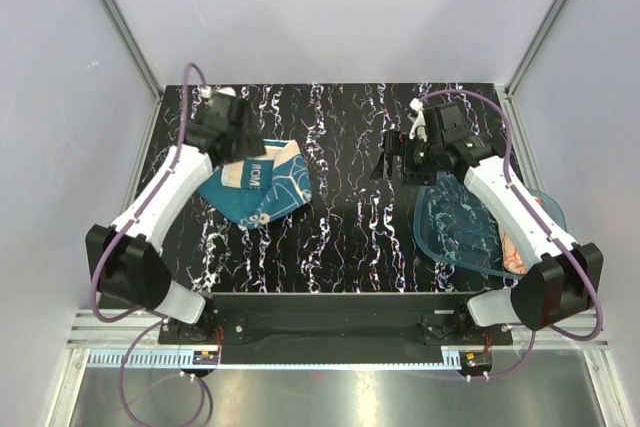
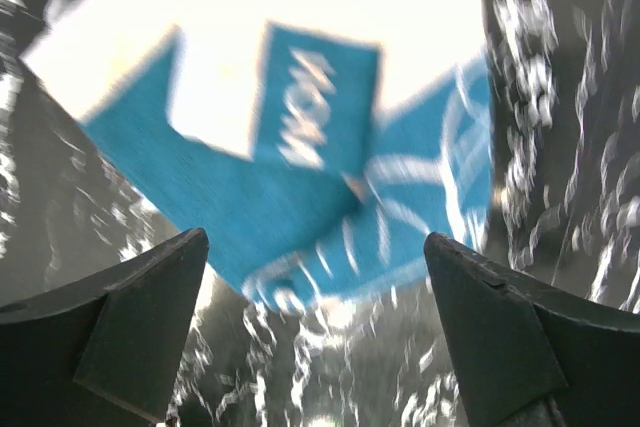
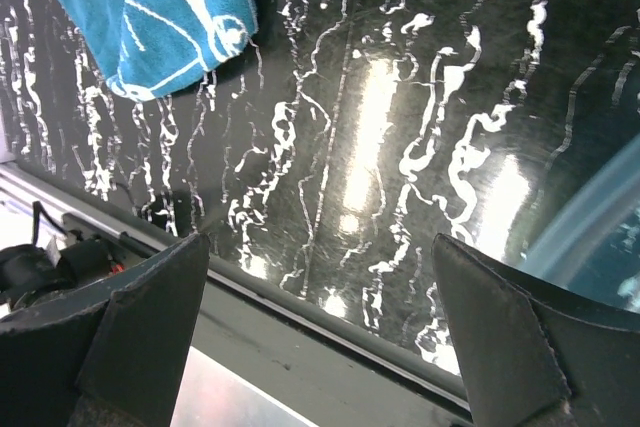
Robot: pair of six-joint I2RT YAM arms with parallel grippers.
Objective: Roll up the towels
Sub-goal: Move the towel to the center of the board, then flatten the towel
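Observation:
The teal towel [image 1: 262,187] with white swirls lies crumpled on the left of the black marbled table, its cream underside folded up. It shows blurred in the left wrist view [image 2: 300,167] and at the top left of the right wrist view [image 3: 170,17]. The orange and peach towel [image 1: 515,252] lies in the blue tray, mostly hidden by the right arm. My left gripper [image 1: 240,152] hovers open and empty over the teal towel's far edge. My right gripper [image 1: 392,162] is open and empty above the table's middle right.
A translucent blue plastic tray [image 1: 455,227] sits at the right under the right arm; its rim shows in the right wrist view [image 3: 590,217]. The table's near edge rail [image 3: 330,317] runs below the right gripper. Grey walls enclose the table.

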